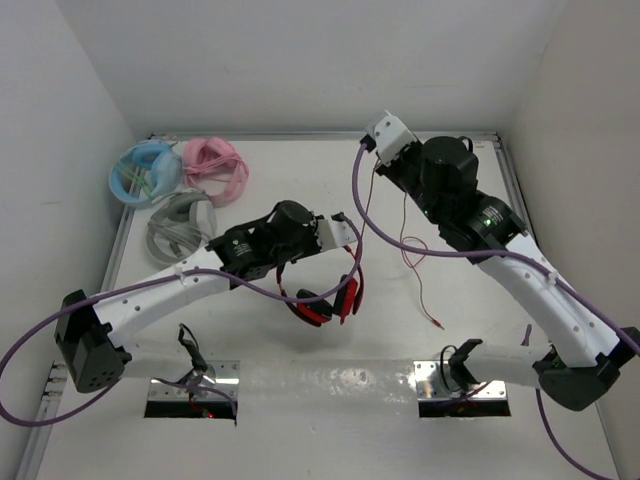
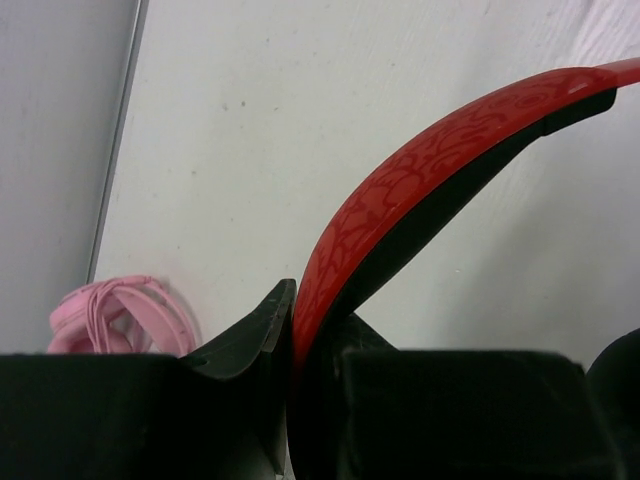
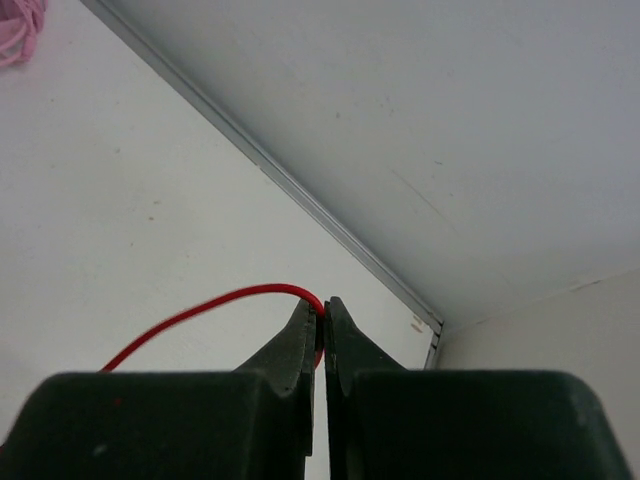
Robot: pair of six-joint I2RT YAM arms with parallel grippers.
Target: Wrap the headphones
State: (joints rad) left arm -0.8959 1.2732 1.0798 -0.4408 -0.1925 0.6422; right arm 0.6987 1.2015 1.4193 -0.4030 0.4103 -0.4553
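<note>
Left wrist view shows your left gripper clamped on the red band of the headphones, held near the middle of the table with the ear cups toward the arm bases. Your right gripper is pinched closed on the thin red cable, up by the far wall. No turns show on the band, so wrapping looks barely begun. Next you'd need to carry the cable around the band, taut, without loosening either grip.

From above and behind, the top camera takes in the whole table. The 2 wrist cameras ride well above it — all 3 catch the pink headphones.
</note>
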